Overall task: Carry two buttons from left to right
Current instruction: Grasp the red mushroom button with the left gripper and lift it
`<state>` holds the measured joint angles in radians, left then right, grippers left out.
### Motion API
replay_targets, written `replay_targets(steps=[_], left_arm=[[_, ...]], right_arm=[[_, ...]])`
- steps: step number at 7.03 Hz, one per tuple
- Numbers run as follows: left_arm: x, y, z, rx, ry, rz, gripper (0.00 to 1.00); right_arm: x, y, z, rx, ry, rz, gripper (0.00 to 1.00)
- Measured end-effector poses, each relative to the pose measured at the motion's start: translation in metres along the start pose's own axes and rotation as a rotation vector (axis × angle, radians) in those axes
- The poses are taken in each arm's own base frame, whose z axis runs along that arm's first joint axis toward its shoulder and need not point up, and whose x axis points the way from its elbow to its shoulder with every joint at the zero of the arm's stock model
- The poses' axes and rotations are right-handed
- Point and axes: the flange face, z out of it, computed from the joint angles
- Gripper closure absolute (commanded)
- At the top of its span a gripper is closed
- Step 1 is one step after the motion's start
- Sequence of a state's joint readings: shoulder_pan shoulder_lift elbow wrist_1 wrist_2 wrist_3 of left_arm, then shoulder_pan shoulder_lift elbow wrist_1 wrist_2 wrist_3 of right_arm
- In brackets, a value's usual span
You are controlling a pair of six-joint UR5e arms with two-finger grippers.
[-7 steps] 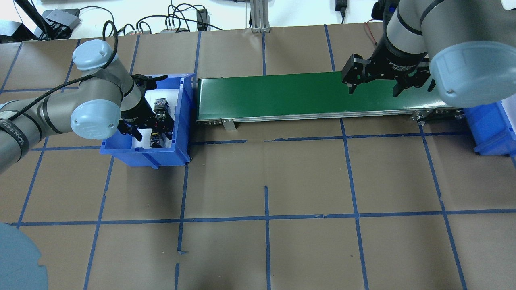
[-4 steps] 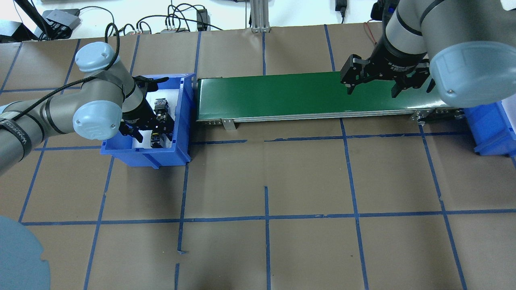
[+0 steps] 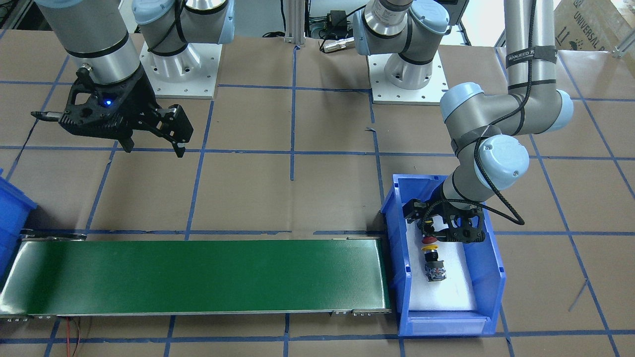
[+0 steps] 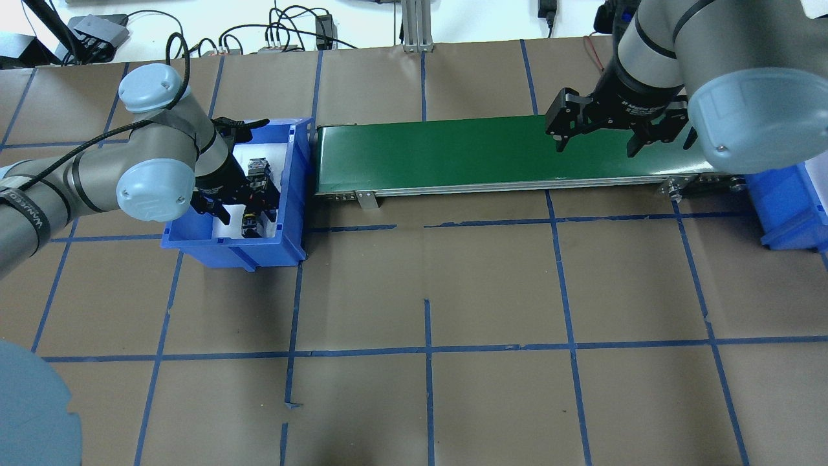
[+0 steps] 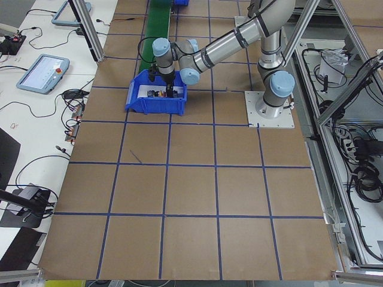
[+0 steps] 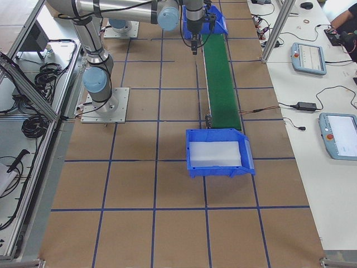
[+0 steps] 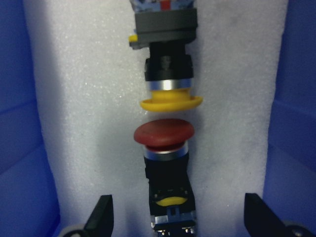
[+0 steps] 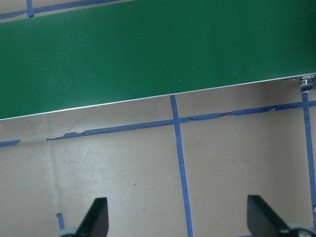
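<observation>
Two buttons lie cap to cap on white foam in the left blue bin [image 4: 294,194]. In the left wrist view the red button [image 7: 164,134] is nearer, with the yellow button [image 7: 171,102] beyond it. The front view shows the red cap [image 3: 429,242] and the yellow button's block [image 3: 435,271]. My left gripper [image 7: 177,227] is open, low in the bin [image 3: 449,230], its fingers either side of the red button's block without touching it. My right gripper [image 4: 595,145] is open and empty above the right end of the green conveyor [image 4: 440,155].
The conveyor [image 3: 198,277] runs from the left bin to a second blue bin [image 4: 786,207] at the right end, lined with white foam [image 6: 215,153]. Brown paper with blue tape lines [image 8: 177,143] covers the table. Cables lie along the far edge.
My left gripper has shifted slightly inside the bin and stays open over the buttons. My right gripper has barely moved and stays open.
</observation>
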<state>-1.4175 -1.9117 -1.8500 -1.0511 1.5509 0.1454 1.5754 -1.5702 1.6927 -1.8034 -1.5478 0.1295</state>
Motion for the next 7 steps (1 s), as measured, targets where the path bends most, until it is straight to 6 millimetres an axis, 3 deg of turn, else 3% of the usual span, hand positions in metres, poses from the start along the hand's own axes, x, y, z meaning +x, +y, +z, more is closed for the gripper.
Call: replay_targets(steps=[1, 3, 5, 7], left_arm=[[-0.004, 0.000, 0.001, -0.002, 0.001, -0.007, 0.13], [-0.010, -0.002, 0.008, -0.010, 0.004, -0.019, 0.26], [-0.010, -0.002, 0.014, -0.017, 0.008, -0.030, 0.46], [-0.009, -0.002, 0.014, -0.017, 0.018, -0.037, 0.56]], right_arm=[[0.000, 0.000, 0.000, 0.000, 0.000, 0.000, 0.00], [0.000, 0.000, 0.001, -0.002, 0.000, -0.003, 0.00], [0.000, 0.001, 0.003, -0.006, 0.001, -0.004, 0.00], [0.001, 0.001, 0.005, -0.010, 0.003, -0.005, 0.00]])
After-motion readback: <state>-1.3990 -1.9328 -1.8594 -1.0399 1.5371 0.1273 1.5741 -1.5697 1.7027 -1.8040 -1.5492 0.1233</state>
